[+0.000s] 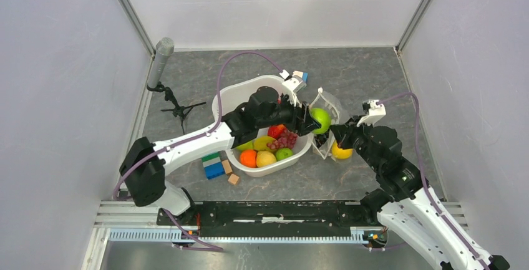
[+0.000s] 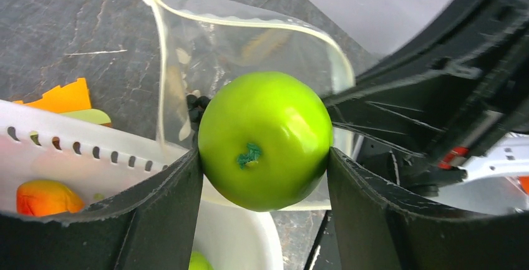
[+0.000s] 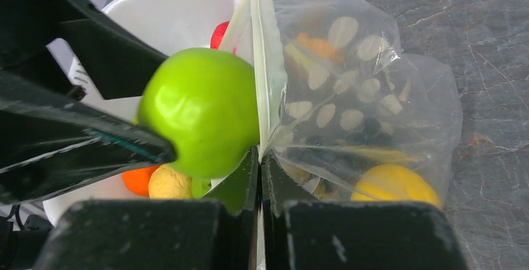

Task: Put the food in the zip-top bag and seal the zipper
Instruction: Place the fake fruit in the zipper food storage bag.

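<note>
Left wrist view: the left fingers (image 2: pixel 162 220) are clamped on a green apple (image 2: pixel 265 139), just before the open mouth of the zip-top bag (image 2: pixel 249 39). The right fingers (image 3: pixel 187 232) are together, pinching the bag's rim near the zipper (image 3: pixel 265 64). A lemon (image 3: pixel 393 186) lies inside, beyond them. The step in hand is loading. Next, I judge, the apple must pass the rim before the left fingers open.

A glossy green toy apple (image 2: pixel 265 140) sits clamped between the two black fingers (image 2: pixel 168 201) of the left gripper (image 2: pixel 265 158); just beyond it gapes the clear plastic zip-top bag (image 2: pixel 206 52), its white zipper strip (image 2: pixel 249 23) arching over; left of the fingers lies a white slotted plastic tub (image 2: pixel 93 158) holding an orange fruit (image 2: pixel 47 196); to the right, a black robot arm (image 2: pixel 449 83).
</note>
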`<state>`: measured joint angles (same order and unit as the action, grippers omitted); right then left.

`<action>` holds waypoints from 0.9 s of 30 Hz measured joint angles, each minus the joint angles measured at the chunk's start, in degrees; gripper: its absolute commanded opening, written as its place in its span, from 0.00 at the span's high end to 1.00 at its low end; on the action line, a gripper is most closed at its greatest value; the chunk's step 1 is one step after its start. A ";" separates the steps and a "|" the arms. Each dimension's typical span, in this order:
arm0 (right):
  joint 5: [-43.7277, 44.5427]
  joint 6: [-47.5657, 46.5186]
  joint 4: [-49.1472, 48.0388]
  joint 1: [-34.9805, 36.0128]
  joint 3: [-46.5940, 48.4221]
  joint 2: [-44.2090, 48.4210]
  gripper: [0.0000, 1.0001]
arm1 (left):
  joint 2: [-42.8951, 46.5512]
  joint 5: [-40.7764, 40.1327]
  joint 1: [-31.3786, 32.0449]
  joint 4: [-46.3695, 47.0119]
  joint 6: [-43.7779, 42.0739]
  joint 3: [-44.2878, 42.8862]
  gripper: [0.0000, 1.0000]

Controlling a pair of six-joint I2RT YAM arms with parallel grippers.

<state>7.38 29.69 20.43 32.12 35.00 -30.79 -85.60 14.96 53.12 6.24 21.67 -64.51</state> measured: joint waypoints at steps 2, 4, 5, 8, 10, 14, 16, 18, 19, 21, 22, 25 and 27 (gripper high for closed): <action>-0.04 -0.02 -0.02 0.02 0.00 0.44 0.97 | -1.16 -1.22 0.00 -0.13 0.07 -0.48 0.53; -0.09 -0.04 -0.04 0.02 0.00 0.63 0.97 | -2.21 -2.60 0.07 -0.28 0.24 -0.96 0.53; -0.20 -0.04 -0.02 0.02 0.00 0.70 0.97 | -2.60 -3.13 0.11 -0.57 0.31 -1.29 0.53; -0.70 -0.13 0.07 0.02 0.00 0.68 0.97 | -3.67 -4.70 0.33 -1.25 0.35 -2.69 0.52; -0.92 -0.13 0.09 0.02 0.00 0.76 0.96 | -4.20 -5.92 0.68 -2.01 0.33 -3.96 0.49; -1.16 -0.09 0.20 0.02 0.00 1.18 0.96 | -4.92 -8.33 1.46 -2.84 0.33 -5.62 0.46; -1.38 -0.04 0.20 0.02 0.00 1.22 0.96 | -5.40 -9.53 1.81 -3.32 0.31 -6.19 0.45; -1.55 0.04 0.20 0.02 0.00 1.22 0.96 | -6.01 -10.23 2.10 -3.58 0.28 -6.75 0.40; -1.64 0.07 0.20 0.02 0.00 1.22 0.96 | -6.69 -10.58 2.21 -4.09 0.24 -7.45 0.38; -1.86 0.11 0.17 0.02 0.00 1.22 0.96 | -8.61 -11.45 2.36 -5.07 0.00 -9.55 0.30; -1.92 0.17 0.15 0.02 0.00 1.22 0.96 | -9.60 -11.58 2.43 -5.77 -0.20 -10.71 0.27; -1.09 0.52 0.11 0.02 0.00 1.25 0.97 | -13.22 -11.54 2.75 -8.41 -1.31 -15.19 0.15; 0.68 0.79 0.15 0.02 0.00 1.33 0.96 | -14.71 -11.39 3.19 -10.12 -2.32 -17.18 0.02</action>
<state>8.05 30.48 20.58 32.14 35.00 -29.45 -100.31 3.57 56.31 -3.88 19.35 -81.69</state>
